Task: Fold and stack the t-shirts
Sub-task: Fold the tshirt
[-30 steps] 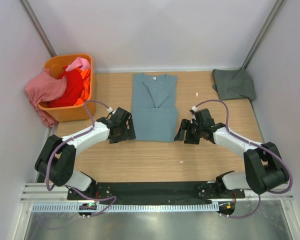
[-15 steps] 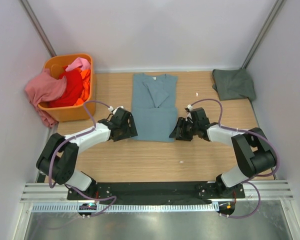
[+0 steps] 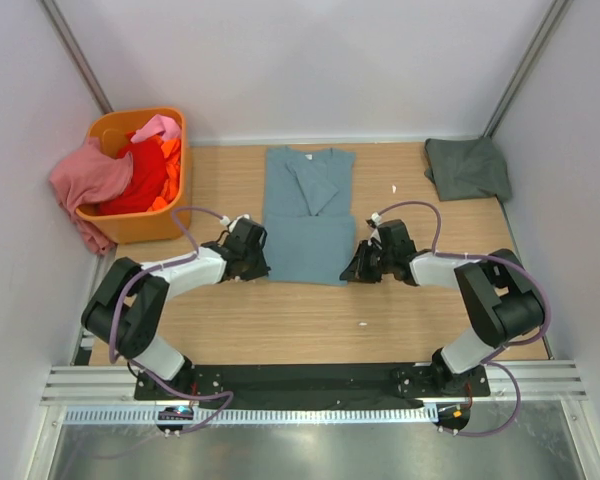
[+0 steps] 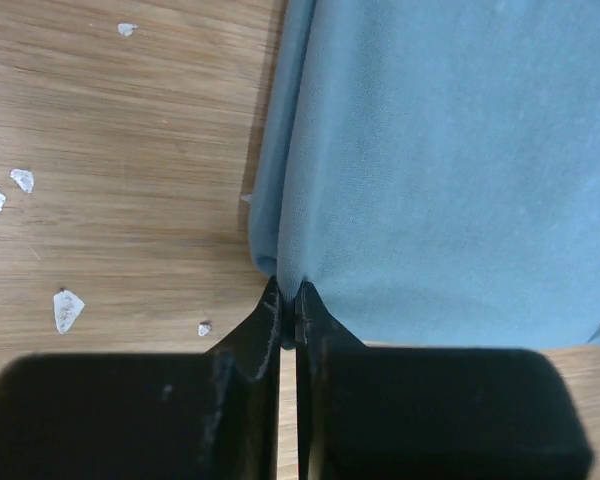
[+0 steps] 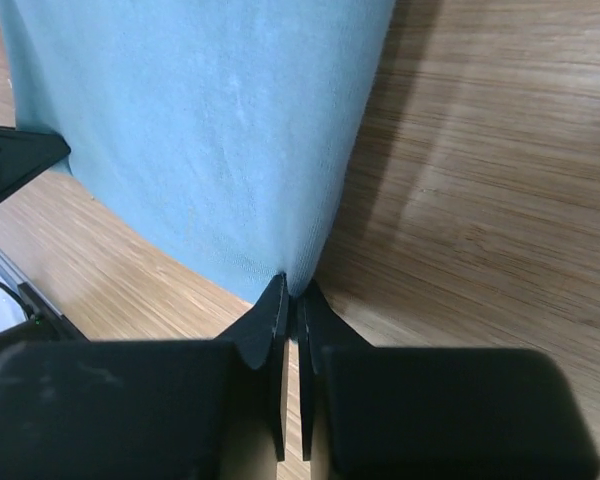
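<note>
A dusty blue-teal t-shirt [image 3: 306,213] lies flat in the middle of the table, its sides folded in to a long strip. My left gripper [image 3: 263,268] is shut on its near left corner [image 4: 289,282]. My right gripper [image 3: 347,272] is shut on its near right corner [image 5: 293,284]. A dark grey-green t-shirt [image 3: 468,168] lies folded at the far right. Pink [image 3: 90,178], red [image 3: 137,180] and orange [image 3: 170,160] t-shirts fill the basket at the far left.
The orange plastic basket [image 3: 140,226] stands at the far left, with pink cloth hanging over its left rim. Small white scraps [image 4: 68,308] dot the wooden table [image 3: 280,320]. White walls close in on both sides.
Both grippers have moved inward to the near corners of the blue-teal t-shirt and closed on the cloth. One second ago both stood open beside it.
</note>
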`<control>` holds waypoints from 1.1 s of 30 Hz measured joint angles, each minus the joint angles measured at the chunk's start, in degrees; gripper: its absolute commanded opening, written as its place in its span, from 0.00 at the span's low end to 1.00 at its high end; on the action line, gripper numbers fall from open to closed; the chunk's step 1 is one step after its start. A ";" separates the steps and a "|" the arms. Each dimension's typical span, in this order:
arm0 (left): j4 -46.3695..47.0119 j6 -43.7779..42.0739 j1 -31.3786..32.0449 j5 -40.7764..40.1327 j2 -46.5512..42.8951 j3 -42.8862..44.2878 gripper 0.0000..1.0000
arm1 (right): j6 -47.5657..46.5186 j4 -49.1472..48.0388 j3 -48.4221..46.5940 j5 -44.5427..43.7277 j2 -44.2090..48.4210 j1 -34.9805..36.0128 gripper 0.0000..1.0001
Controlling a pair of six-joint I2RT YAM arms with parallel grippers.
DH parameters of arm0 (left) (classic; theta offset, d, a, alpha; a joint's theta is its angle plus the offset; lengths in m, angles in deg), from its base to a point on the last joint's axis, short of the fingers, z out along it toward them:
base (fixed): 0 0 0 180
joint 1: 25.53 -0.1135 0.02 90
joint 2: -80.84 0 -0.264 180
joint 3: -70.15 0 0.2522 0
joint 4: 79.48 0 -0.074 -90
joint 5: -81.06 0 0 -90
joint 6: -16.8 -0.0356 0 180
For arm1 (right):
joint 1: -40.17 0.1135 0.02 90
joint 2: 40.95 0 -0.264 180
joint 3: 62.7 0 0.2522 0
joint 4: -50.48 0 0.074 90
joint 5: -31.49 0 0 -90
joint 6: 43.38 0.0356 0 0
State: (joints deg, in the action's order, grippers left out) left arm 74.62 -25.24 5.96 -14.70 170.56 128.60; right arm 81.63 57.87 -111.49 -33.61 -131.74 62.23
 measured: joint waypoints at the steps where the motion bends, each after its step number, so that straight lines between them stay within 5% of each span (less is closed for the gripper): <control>1: 0.20 -0.15 0.02 0.22 0.04 -0.02 0.00 | -0.15 0.13 0.00 -0.04 0.00 0.00 0.01; 7: -2.69 -0.35 3.48 -1.62 -3.69 -0.63 0.00 | -0.44 5.75 0.74 -1.68 4.72 0.28 0.01; 20: -27.63 7.91 18.58 -8.07 -29.64 7.43 0.00 | 1.46 39.15 -8.39 -10.05 37.99 9.27 0.01; 27: -37.79 6.16 17.81 -13.75 -27.43 20.41 0.06 | 0.68 45.72 -19.43 -14.75 31.80 9.18 0.01; 33: -39.01 -0.24 9.53 -11.63 -17.99 28.37 0.07 | -1.77 45.83 -27.10 -15.78 21.00 6.27 0.01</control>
State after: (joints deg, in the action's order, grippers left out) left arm 35.60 -25.48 15.49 -26.33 152.57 156.97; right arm 79.86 103.71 -138.59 -49.39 -110.73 68.51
